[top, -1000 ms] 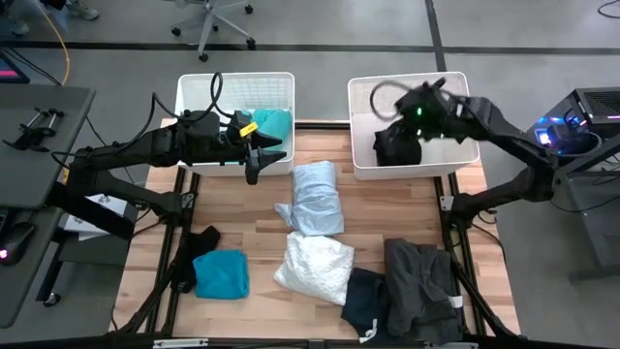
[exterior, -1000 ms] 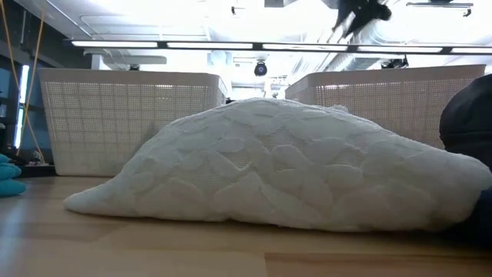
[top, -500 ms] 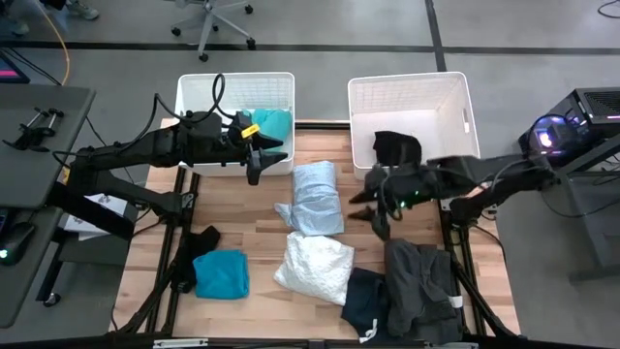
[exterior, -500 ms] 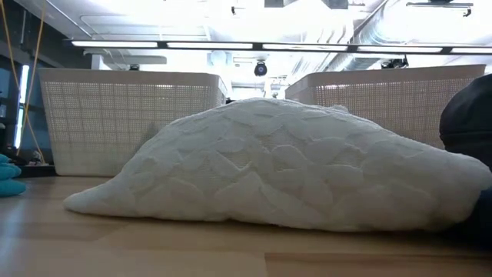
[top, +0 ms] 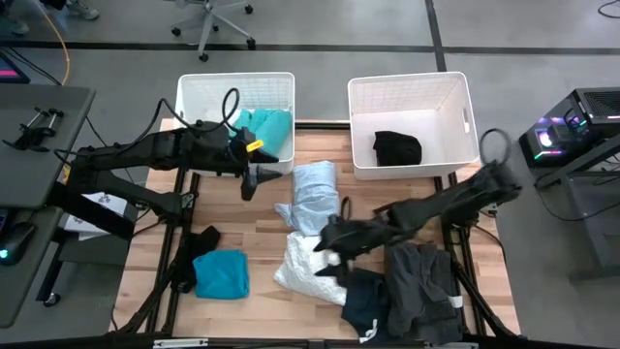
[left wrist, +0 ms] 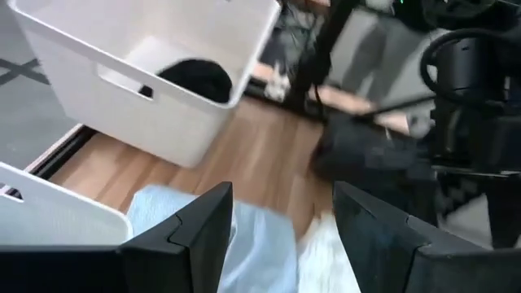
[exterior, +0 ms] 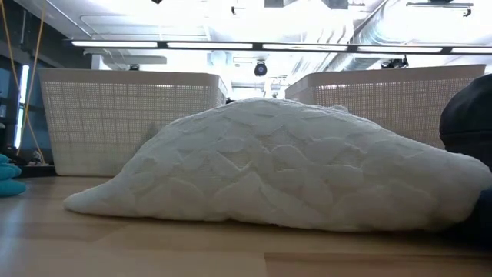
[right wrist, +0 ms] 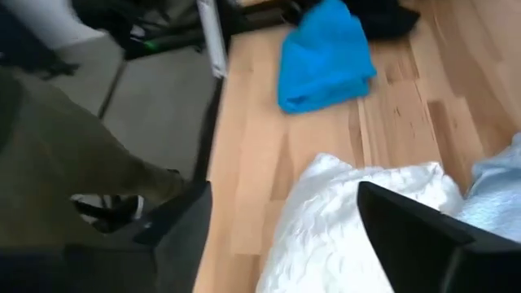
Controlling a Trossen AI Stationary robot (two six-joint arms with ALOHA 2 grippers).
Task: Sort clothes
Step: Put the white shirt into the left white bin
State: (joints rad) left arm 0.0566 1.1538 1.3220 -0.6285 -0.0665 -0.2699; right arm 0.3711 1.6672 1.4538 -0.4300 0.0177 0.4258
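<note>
- A second ago the right claw (top: 334, 242) hung over the right basket (top: 455, 92); now it has swung down above the white garment (top: 315, 267), fingers spread, holding nothing.
- The black garment (top: 397, 148) now lies in that basket, so that drop looks done and a new pick is beginning.
- The left claw (top: 250, 177) has stayed by the left basket (top: 208, 92), open and empty.
- Count: two baskets; one teal garment (top: 271, 123) in the left; on the worktop (top: 378, 194), one pale blue (top: 315, 199), one white, one bright blue (top: 221, 273), several dark.

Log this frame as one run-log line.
right gripper: open, over white garment | left gripper: open, waiting beside left basket | right basket: one black garment
</note>
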